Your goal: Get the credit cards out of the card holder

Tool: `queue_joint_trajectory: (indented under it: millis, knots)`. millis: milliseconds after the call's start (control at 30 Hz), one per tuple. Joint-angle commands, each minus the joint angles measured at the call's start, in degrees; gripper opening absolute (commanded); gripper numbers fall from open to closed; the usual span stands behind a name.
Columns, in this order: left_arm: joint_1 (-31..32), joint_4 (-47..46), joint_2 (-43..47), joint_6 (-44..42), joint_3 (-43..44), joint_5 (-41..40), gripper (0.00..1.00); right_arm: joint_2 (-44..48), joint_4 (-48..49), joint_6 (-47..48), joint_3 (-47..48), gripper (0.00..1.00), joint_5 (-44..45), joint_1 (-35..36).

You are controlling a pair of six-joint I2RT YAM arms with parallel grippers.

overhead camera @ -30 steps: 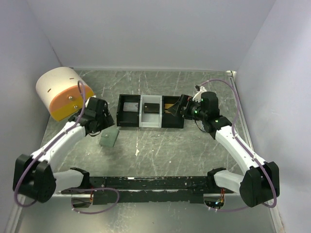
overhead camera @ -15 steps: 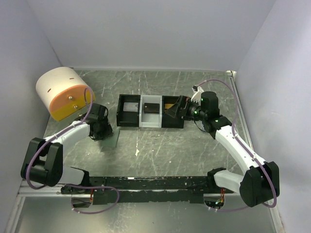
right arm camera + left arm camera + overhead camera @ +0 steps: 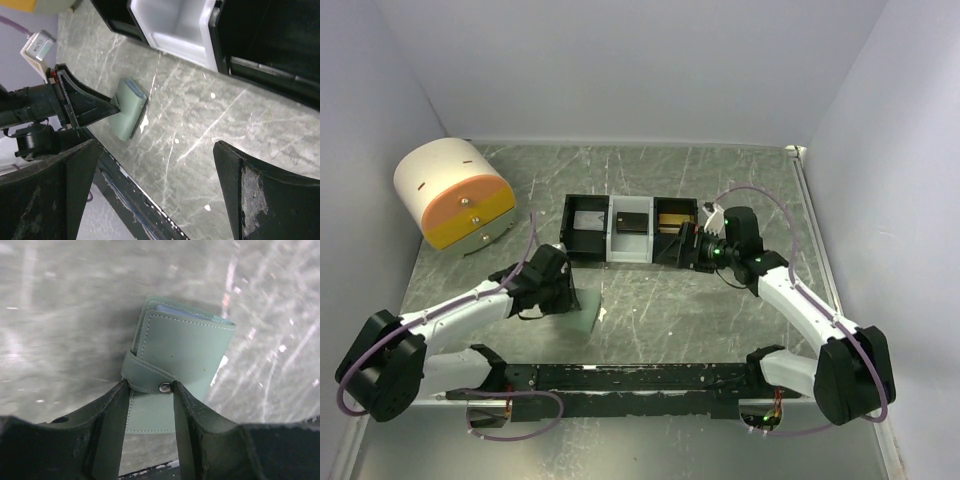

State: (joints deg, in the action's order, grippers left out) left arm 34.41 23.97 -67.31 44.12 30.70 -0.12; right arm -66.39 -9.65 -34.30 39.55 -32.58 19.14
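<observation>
Grey marbled tabletop [image 3: 740, 310] in white enclosure. Left pincer [image 3: 150, 390], jaws closed on snap-strap end of card holder [image 3: 182, 352], now dragged nearer the arm bases than 1 s ago; holder shut, credit cards [image 3: 172, 311] inside, extraction pending. Right pincer [image 3: 150, 175] wide open, empty, withdrawn beside tray [image 3: 630, 230]. No legible writing.

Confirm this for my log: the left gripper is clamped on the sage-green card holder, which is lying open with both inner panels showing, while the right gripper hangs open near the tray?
Not quite. The card holder is closed, not open: the left wrist view shows its strap snapped shut across the front, with only card edges visible at the far end. The rest holds: the left gripper grips it, and the right gripper is open near the tray.
</observation>
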Motion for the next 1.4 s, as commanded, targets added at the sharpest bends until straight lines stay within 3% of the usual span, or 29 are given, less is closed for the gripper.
queue_joint_trajectory:
  millis: [0, 133, 300, 467, 633, 867, 1000, 1167, 1367]
  knots:
    - [6.74, -8.53, -1.34, 0.04, 0.69, 4.57, 0.49, 2.26, -1.87, -0.11, -1.68, 1.00, -1.17, 0.88]
    - [14.87, -11.43, -9.43, -4.55, 7.70, 3.20, 0.51, 2.38, -2.67, 0.31, -2.34, 1.00, -0.82, 1.17]
    - [21.75, -4.55, -19.32, -10.81, 20.49, -6.62, 0.56, 2.89, -5.50, 2.04, -3.02, 1.00, 0.74, 1.34]
    - [21.96, -4.45, -15.59, -9.72, 22.18, -9.44, 0.78, 3.79, -6.57, 2.97, -4.47, 0.98, 1.06, 1.43]
    - [21.95, -0.58, -8.73, -1.87, 18.49, -11.76, 0.82, 2.36, -5.20, 2.82, -6.11, 0.82, -0.53, 2.58]
    - [21.98, -0.64, 2.63, 13.71, 5.58, -4.84, 0.78, -4.43, -5.40, 3.82, -3.66, 0.63, 5.86, 12.44]
    - [22.02, -7.25, 5.32, 17.90, -0.26, 3.12, 0.72, -8.98, -3.16, 3.58, -2.96, 0.57, 5.96, 15.50]
    - [22.10, -16.77, 2.47, 20.84, -3.05, 6.54, 0.65, -14.18, -0.11, 2.57, -1.80, 0.50, 4.95, 16.84]
    - [22.10, -15.30, -5.12, 20.34, -0.02, 2.61, 0.52, -15.68, 1.54, 1.57, -2.41, 0.45, 4.31, 17.45]
